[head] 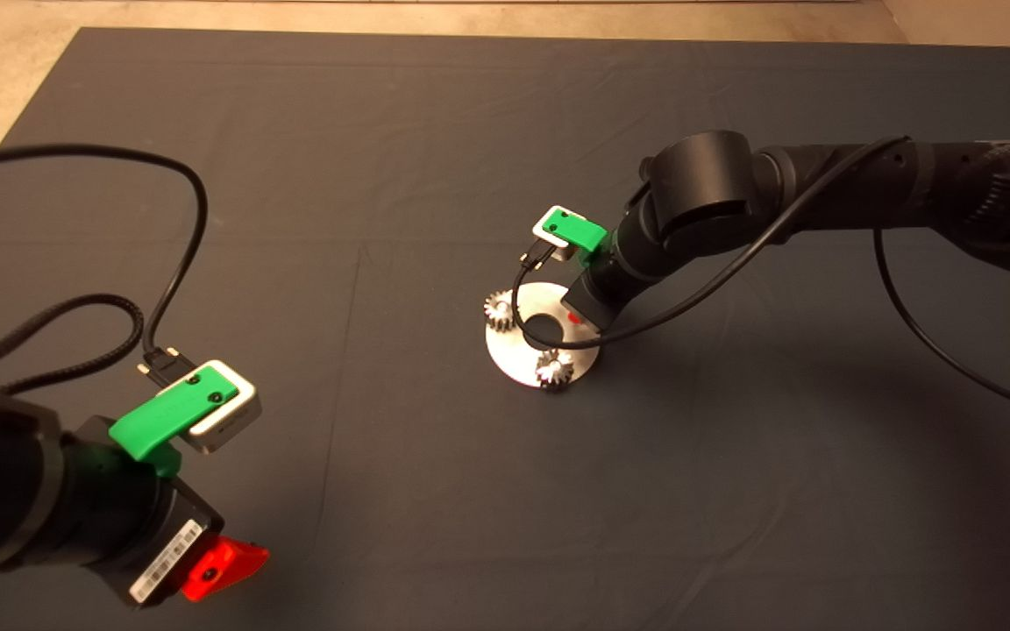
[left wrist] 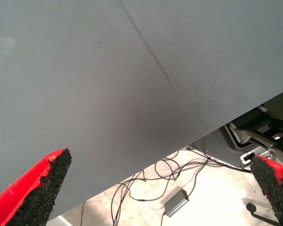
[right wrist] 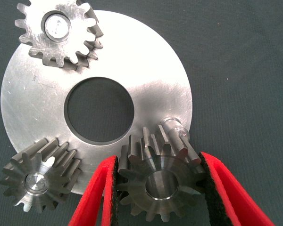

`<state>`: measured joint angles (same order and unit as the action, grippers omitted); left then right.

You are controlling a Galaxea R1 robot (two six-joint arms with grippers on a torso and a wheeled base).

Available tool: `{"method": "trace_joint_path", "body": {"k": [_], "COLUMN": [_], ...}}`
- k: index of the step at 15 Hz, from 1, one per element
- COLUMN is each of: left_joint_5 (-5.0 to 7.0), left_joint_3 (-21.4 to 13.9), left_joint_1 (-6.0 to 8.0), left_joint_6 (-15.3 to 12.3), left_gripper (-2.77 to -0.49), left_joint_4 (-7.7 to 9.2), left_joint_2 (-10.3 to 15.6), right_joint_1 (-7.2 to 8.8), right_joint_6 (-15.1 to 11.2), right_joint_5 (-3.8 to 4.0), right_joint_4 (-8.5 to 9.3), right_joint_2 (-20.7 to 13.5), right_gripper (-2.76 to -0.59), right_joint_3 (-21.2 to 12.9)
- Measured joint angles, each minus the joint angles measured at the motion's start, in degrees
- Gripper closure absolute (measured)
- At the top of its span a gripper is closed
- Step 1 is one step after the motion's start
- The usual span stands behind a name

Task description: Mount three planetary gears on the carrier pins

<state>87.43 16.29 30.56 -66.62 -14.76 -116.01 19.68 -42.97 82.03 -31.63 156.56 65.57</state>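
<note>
The shiny round disc [right wrist: 33, 113] with its big centre hole lies flat on the dark mat [head: 382, 175], a little right of the middle of the worktop. Two planetary gears already sit on their carrier pins: one [right wrist: 59, 33] at the disc's edge with the pin's flat end showing in its bore, the other [right wrist: 37, 181] overhanging the rim the same way. The third pin [right wrist: 173, 128] stands bare near the rim, a short silver peg. The third gear [right wrist: 161, 183], dark-toothed with a bright face and an empty centre hole, is just beside that bare pin, not over it.

That gear is pinched between the red fingers [right wrist: 96, 197] of the right gripper [right wrist: 158, 188], black pads pressed on its teeth from both sides. In the head view the right arm reaches in low over the disc's far-right side.

The left gripper [left wrist: 155, 188] hangs at the near-left corner of the mat, jaws spread wide with nothing between them. Past the mat's edge its wrist view shows pale floor with a tangle of black cables [left wrist: 155, 176] and a small grey box [left wrist: 176, 202].
</note>
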Motion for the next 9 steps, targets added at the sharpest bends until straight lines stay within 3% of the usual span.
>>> {"method": "trace_joint_path", "body": {"k": [9], "left_joint_5": [0.02], "left_joint_3": [0.0], "left_joint_1": [0.02], "left_joint_6": [0.0], "left_gripper": [-2.77], "left_joint_4": [0.18], "left_joint_2": [0.0], "right_joint_1": [0.0], "right_joint_6": [0.04], "right_joint_5": [0.2], "right_joint_4": [-0.83], "right_joint_2": [-0.09], "right_gripper": [-0.94], "right_joint_3": [1.62]}}
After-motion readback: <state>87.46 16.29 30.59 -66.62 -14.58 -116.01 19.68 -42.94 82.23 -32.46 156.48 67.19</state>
